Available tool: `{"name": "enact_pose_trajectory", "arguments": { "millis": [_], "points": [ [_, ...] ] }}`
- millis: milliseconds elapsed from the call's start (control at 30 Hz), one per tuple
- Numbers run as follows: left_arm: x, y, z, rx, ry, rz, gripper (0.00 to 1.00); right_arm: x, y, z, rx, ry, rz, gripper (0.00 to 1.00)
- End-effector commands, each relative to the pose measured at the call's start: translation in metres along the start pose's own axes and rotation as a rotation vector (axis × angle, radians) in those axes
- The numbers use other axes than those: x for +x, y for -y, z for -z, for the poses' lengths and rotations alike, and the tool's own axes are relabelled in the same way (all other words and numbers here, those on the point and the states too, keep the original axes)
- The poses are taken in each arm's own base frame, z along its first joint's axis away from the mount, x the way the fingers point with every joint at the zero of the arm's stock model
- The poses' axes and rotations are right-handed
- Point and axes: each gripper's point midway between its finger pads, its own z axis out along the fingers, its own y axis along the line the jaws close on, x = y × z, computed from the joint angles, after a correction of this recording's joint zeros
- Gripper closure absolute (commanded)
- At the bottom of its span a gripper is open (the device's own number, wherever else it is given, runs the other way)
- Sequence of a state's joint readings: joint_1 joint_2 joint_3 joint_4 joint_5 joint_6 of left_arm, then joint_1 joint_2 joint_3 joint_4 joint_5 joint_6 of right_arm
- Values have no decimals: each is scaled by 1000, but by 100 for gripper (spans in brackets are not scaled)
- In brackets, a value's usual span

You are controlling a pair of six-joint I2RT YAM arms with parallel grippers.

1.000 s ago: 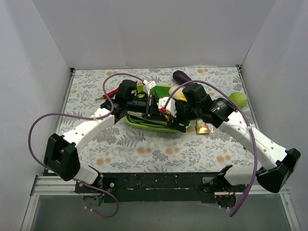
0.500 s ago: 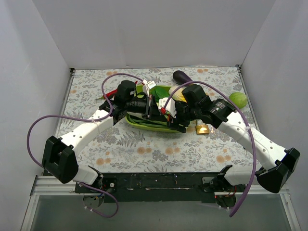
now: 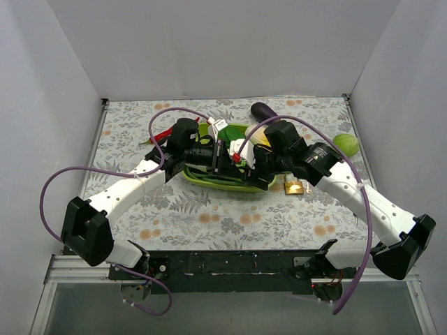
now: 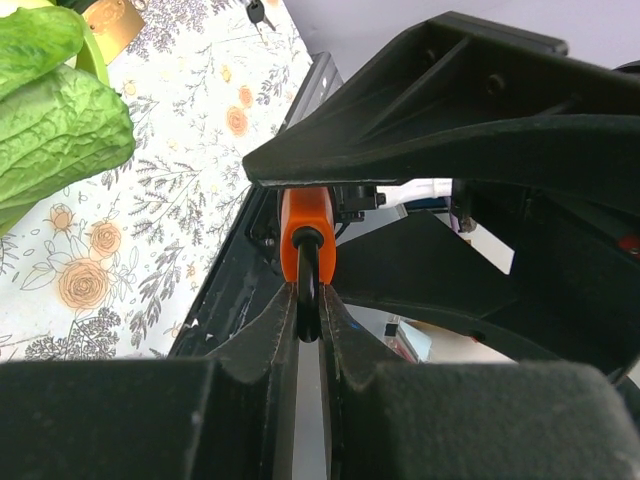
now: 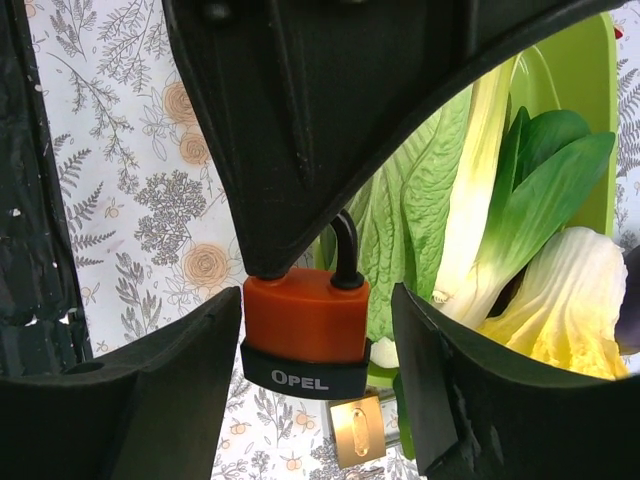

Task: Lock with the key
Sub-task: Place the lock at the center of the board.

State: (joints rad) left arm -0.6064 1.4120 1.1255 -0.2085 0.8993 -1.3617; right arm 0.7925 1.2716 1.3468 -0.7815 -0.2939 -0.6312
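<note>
Padlock (image 5: pixel 305 330) hung pinched in your left jaws; right jaws gaped wide and should have closed squarely around it.

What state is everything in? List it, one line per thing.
Left end effector: shut on the shackle of the orange padlock.
Orange padlock: hanging in the air by its shackle.
Right end effector: open, straddling the orange padlock.
Brass padlock: lying flat on the table.
Key: lying loose on the table.
Greens: lying in the green tray.
</note>
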Motion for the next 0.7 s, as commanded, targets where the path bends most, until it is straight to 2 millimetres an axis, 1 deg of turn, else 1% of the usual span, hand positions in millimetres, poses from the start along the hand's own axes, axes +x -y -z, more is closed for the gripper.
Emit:
{"name": "enact_pose_trajectory", "arguments": {
  "millis": [0,67,100,233,267,300,400,433,500,533,567,600,633,667],
  "points": [
    [-1,19,7,37,23,-59,100,-22,9,6,29,66,15,34],
    [0,20,7,40,22,-61,100,-21,9,5,27,60,16,37],
    [0,20,7,40,22,-61,100,-20,9,4,26,58,15,42],
    [-1,22,8,41,26,-65,100,-16,8,2,21,43,11,52],
    [-1,22,8,43,25,-67,100,-15,7,1,17,41,13,59],
    [-1,22,8,45,23,-66,100,-14,7,1,19,41,12,76],
    [1,25,9,55,18,-73,74,-15,8,3,28,42,12,99],
    [1,25,10,55,20,-78,57,-15,9,5,36,41,10,99],
    [-1,24,13,45,32,-91,39,-10,10,8,45,27,-6,99],
    [-1,22,14,35,32,-90,29,-7,11,12,53,22,-15,99],
    [-4,20,18,27,43,-103,13,1,16,16,66,10,-39,99],
    [-5,21,22,26,52,-112,6,8,18,21,73,-7,-62,99],
    [-6,19,26,22,56,-113,2,11,20,29,82,2,-84,99],
    [-13,17,34,14,82,-133,2,26,34,40,124,-12,-143,99]
  ]
}}
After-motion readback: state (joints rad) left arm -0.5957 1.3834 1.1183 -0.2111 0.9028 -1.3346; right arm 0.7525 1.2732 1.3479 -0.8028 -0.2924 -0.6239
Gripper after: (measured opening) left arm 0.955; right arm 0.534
